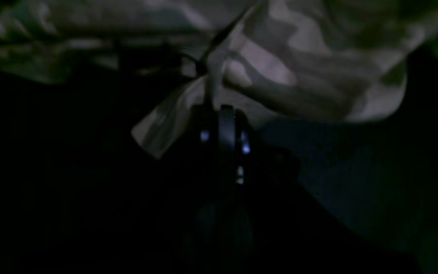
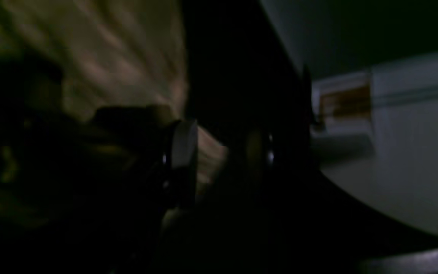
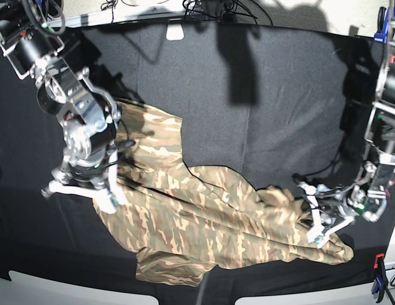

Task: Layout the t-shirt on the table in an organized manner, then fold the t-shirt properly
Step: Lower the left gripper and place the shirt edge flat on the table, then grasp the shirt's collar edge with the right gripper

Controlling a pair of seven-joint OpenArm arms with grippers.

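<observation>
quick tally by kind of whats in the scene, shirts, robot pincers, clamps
t-shirt: 1, camouflage, lying rumpled on the table
pincers: 2, left pincer and right pincer, left one at the shirt, right one in the air above it
clamps: 2 in view, one blue at the top right corner, one red and blue at the bottom right
total: 5

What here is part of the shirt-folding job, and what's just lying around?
Job: t-shirt, table, left gripper pinching the cloth, right gripper moving high above the shirt.
Lying about: blue clamp, cables, white tag.
</observation>
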